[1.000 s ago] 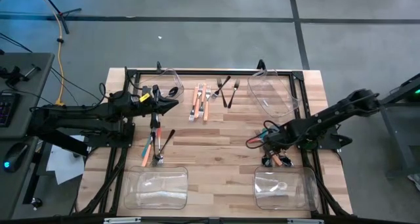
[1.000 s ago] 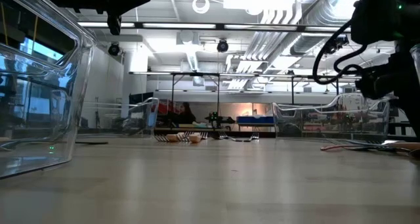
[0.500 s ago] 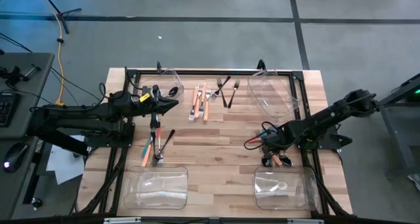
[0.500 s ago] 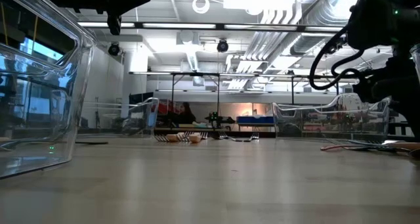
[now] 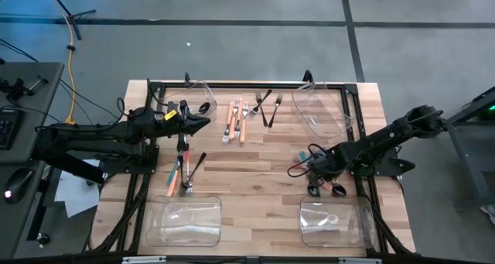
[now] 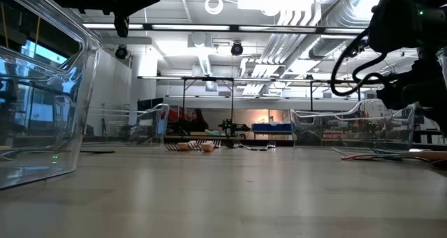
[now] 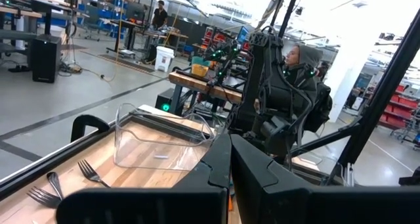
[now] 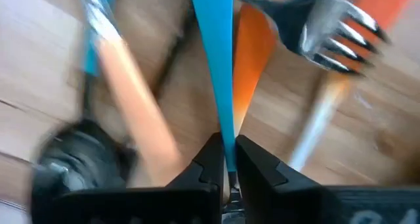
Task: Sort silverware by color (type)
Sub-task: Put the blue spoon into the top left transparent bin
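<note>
Robotics lab: exposed ceiling ducts (image 6: 300,15), workbenches (image 7: 197,83).

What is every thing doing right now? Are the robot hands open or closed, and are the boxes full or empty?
Right gripper: shut on the teal handle, low over the mixed pile.
Left gripper: shut, holding nothing, raised at the table's left.
Far right bin: looks empty.
Near right bin: something pale inside, cannot tell what.
Near left bin: contents unclear.
Orange forks: lying flat in a row.
Black forks: lying flat, crossed.
</note>
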